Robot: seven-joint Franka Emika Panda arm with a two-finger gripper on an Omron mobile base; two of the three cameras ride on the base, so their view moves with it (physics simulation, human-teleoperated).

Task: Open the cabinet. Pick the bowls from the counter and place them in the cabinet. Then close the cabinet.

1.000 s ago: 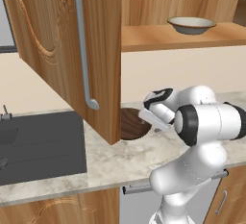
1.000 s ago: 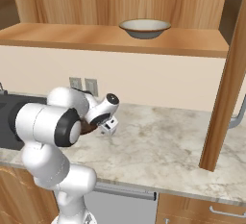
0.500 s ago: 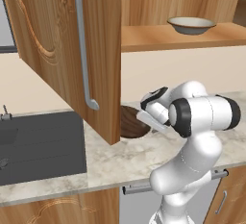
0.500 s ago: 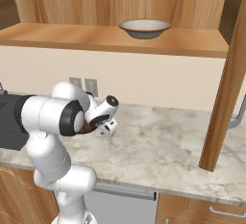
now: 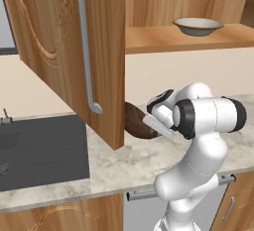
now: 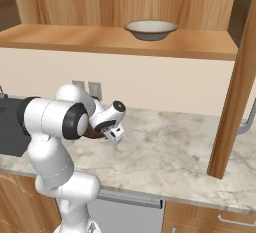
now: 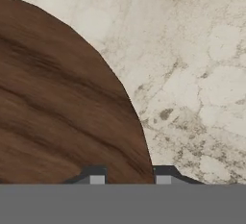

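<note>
Wood-grained and dark, the brown bowl (image 7: 62, 103) is tilted and partly raised off the counter (image 6: 165, 152) at the gripper (image 7: 129, 177); in the hand view it spreads from nine o'clock down to six, its rim running between the two fingertips (image 7: 96, 176), one over the wood and one over the stone; whether the tips already bite on the rim I cannot tell. The tan bowl (image 6: 150, 28) already sits on the shelf of the cabinet (image 6: 115, 39), at twelve o'clock above the arm; so the step in hand looks like the pick of the second bowl. The next move, as I judge it, calls for a firm pinch on the rim, then a lift up and forward to the shelf beside its mate.

Room is mixed: the open left door (image 5: 74, 56) hangs close at nine o'clock of the hand in the left base view, its lower edge just over the bowl; the right door (image 6: 235, 92) stands well apart at three o'clock in the right base view; the shelf's front edge lies overhead, so the bowl should rise clear before going in.
</note>
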